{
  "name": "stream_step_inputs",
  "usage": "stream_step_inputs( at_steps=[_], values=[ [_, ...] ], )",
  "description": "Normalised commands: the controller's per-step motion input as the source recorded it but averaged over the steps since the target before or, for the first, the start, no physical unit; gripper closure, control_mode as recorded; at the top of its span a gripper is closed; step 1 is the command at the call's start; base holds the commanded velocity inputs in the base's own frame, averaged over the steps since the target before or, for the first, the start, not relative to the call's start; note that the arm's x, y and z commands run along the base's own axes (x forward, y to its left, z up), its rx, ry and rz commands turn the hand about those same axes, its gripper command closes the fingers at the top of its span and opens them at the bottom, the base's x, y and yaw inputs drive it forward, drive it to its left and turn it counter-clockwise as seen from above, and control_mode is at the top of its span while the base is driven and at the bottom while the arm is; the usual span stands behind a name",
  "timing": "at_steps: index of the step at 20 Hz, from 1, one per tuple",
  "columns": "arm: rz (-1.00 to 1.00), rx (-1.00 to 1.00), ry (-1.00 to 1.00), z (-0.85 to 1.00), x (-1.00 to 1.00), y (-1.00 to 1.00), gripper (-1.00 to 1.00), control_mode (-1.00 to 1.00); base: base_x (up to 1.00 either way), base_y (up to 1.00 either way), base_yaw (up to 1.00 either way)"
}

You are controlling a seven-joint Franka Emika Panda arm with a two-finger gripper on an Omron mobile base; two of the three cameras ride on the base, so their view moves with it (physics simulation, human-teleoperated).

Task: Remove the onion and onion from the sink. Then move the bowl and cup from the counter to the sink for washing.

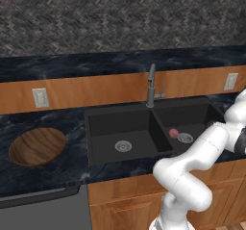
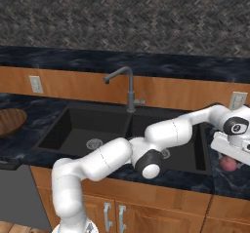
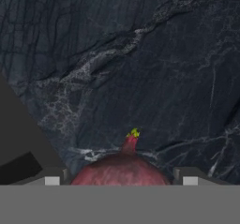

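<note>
One pinkish-red onion (image 2: 227,164) rests on the dark marble counter (image 2: 234,181) right of the sink (image 2: 97,125). My gripper (image 2: 228,158) hangs just over it, open. In the hand view this onion (image 3: 121,170) sits between the two fingertips (image 3: 52,180), with a small gap on each side. The other onion (image 1: 173,133) lies in the right basin of the sink (image 1: 122,128), beside the drain. The wooden bowl (image 1: 37,146) stands on the counter far left of the sink, its rim (image 2: 10,121) also at the left edge of the right base view. The cup is out of view.
A grey gooseneck faucet (image 1: 151,85) rises behind the divider between the basins. My arm stretches across the right basin toward the right counter. Wall outlets (image 1: 40,97) sit on the wooden backsplash. The counter's front edge runs just below the onion by the gripper.
</note>
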Motion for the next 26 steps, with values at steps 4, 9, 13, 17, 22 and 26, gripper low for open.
stream_step_inputs(
  at_steps=[4,9,13,17,22,26],
  values=[
    [-0.01,0.0,0.04,-0.23,0.0,0.0,1.0,-1.0,0.0,0.0,0.0],
    [-0.01,0.0,0.02,-0.28,-0.02,0.0,1.0,-1.0,0.0,0.0,0.0],
    [-0.01,0.0,0.0,-0.3,-0.05,-0.01,1.0,-1.0,0.0,0.0,0.0],
    [-0.02,0.0,0.0,-0.31,-0.06,-0.04,1.0,-1.0,0.0,0.0,0.0],
    [-0.01,0.0,0.0,-0.3,-0.02,-0.04,1.0,-1.0,0.0,0.0,0.0],
    [-0.01,0.0,0.0,-0.25,-0.01,-0.04,-1.0,-1.0,0.0,0.0,0.0]
  ],
)
